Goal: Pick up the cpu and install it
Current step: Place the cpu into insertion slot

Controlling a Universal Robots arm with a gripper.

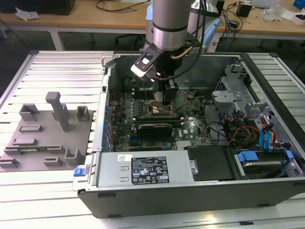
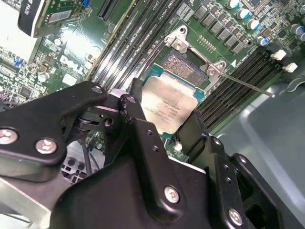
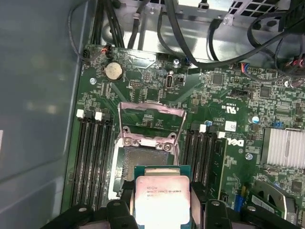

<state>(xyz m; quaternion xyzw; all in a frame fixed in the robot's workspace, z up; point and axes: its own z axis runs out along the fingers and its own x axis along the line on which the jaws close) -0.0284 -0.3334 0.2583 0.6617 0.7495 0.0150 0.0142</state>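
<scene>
A robot arm reaches down into an open desktop computer case (image 1: 200,193) that lies on its side on a ribbed metal table (image 1: 57,67). Its black gripper (image 1: 165,93) is clamped on the cpu (image 3: 162,202), with one finger pressed against each of two opposite edges. The small square chip, silvery on top, sits flat between the fingertips in both wrist views. Just beyond the fingertips and a little below them lies the motherboard socket (image 3: 143,164). It is uncovered, and its metal load frame (image 3: 151,119) is swung up and stands open on the side farthest from the gripper. The chip hangs over the socket's nearer edge; I cannot tell whether it touches it. Rows of black memory slots (image 3: 93,157) flank the socket on either side of the gripper. Well away from the gripper, outside the case toward the exterior view's left, a grey plastic fixture tray (image 1: 43,138) rests on the table.
</scene>
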